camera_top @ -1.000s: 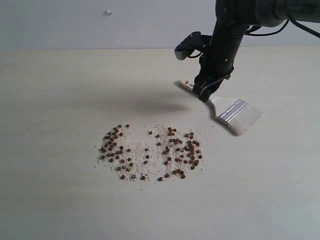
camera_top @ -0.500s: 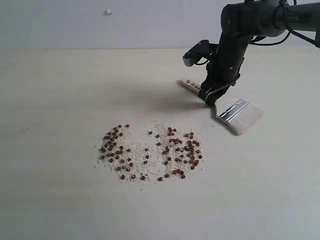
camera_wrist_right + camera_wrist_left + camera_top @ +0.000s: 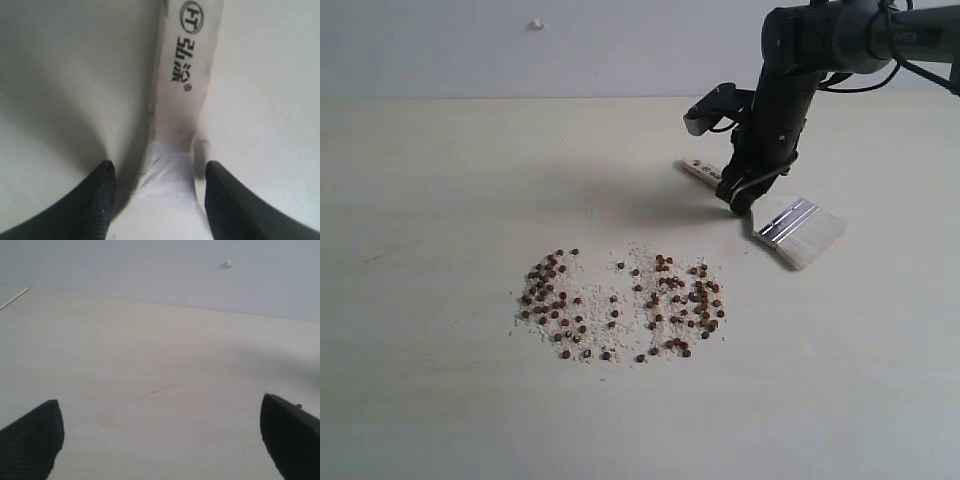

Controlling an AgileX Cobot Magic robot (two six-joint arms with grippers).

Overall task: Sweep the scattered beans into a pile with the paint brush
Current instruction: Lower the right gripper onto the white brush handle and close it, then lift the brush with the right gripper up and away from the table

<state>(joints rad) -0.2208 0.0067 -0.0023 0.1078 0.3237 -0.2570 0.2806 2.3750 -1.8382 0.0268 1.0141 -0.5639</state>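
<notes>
Shifted right since 1 second ago: right end effector [image 3: 740, 197], part open, fingers either side of handle of wide flat wooden paint brush [image 3: 788, 222], not visibly clamped. Brush flat on pale table [image 3: 440, 200], barely moved. Tiny reddish-brown beans [image 3: 620, 305] unchanged, near bristles. Left end effector [image 3: 162, 440] wide open, empty.

Exterior camera looks down across my tabletop [image 3: 440, 420] toward the wall [image 3: 520, 50]. Right wrist camera hugs the paint brush [image 3: 180, 115] handle, which both see. Left wrist camera skims low, facing that wall.
</notes>
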